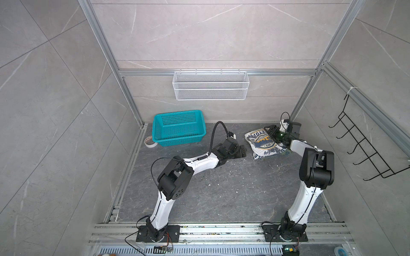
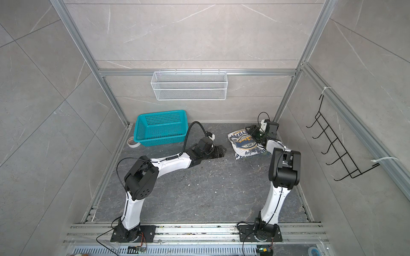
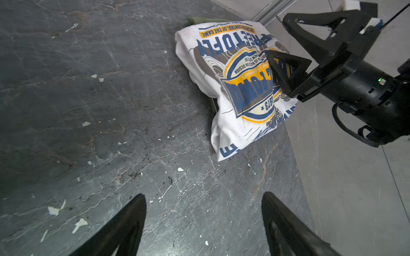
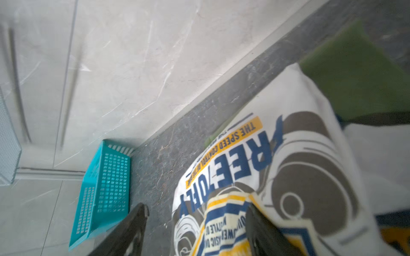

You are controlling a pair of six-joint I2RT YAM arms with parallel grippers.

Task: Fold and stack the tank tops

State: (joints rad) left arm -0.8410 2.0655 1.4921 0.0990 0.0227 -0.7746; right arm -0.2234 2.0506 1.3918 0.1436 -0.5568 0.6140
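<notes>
The white tank top (image 1: pixel 263 145) (image 2: pixel 244 145) lies folded at the back right of the table, its blue-and-yellow chest graphic facing up. The olive green tank top (image 3: pixel 195 20) (image 4: pixel 355 77) is under it, with only an edge peeking out. My right gripper (image 1: pixel 271 131) (image 3: pixel 276 37) (image 4: pixel 197 207) hangs open just over the far part of the white top; one finger is over the graphic, the other past the fabric's edge. My left gripper (image 1: pixel 243 151) (image 3: pixel 204 196) moves open and empty over the bare table, a short way left of the stack.
A teal plastic basket (image 1: pixel 178 128) stands at the back left with a tape roll (image 1: pixel 149 141) beside it. A white wire basket (image 1: pixel 210 85) hangs on the back wall. A black wire rack (image 1: pixel 363 146) hangs on the right wall.
</notes>
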